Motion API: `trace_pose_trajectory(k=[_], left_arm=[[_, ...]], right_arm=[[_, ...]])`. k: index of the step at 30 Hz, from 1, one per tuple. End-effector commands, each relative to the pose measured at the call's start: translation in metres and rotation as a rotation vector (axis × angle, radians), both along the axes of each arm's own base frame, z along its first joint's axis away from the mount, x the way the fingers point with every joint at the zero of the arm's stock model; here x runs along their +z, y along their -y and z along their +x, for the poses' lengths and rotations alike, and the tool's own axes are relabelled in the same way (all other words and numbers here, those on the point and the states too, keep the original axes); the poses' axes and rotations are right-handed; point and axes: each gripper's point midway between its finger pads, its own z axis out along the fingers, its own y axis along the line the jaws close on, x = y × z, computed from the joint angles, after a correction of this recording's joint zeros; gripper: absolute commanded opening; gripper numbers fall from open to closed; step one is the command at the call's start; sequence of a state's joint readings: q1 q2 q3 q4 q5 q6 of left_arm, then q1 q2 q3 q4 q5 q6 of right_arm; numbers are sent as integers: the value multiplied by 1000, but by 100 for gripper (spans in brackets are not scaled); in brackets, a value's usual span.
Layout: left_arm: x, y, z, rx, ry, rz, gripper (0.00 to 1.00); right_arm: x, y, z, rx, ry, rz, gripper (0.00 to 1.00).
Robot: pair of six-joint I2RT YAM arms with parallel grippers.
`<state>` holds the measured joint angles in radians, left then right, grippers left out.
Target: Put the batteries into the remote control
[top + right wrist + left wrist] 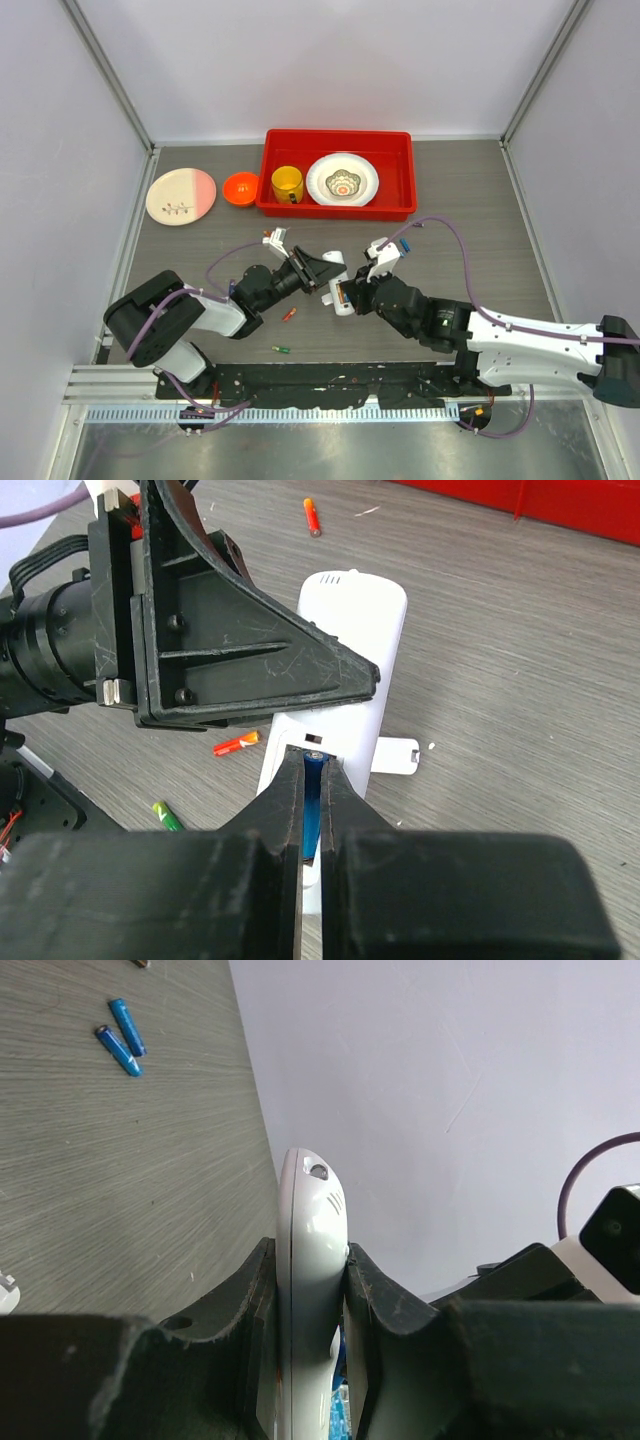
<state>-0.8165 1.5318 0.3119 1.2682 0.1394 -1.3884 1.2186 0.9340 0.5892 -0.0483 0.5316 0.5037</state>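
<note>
One remote control [312,1210] clamped in left gripper [310,1260], long axis outward; right gripper [314,763] pinches blue battery [315,792], perhaps lengthwise.

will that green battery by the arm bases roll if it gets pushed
Probably rolls: the green battery is a thin cylinder lying on its side on the flat table. Being so small it is likely light, so a sideways push may send it skittering.

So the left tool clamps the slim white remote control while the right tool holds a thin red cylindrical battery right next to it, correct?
Not quite. The thin cylindrical battery held in the right tool is blue, not red, as the right wrist view shows. The left tool does clamp the slim white remote control, with that battery right next to it.
</note>
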Motion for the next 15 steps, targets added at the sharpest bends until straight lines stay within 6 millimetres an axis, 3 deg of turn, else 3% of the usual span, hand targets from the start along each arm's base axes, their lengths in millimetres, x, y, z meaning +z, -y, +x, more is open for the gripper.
trace_pose_trajectory(k=[1,8,15], left_arm=[[84,-11,-5,30,221,-239,0],[89,-13,-6,34,235,-247,0],[91,-15,-8,33,239,-250,0]], right_arm=[[-8,-6,-10,36,-59,-32,1],[-18,-9,-14,36,-117,-55,1],[-17,-5,-12,4,-125,-57,17]])
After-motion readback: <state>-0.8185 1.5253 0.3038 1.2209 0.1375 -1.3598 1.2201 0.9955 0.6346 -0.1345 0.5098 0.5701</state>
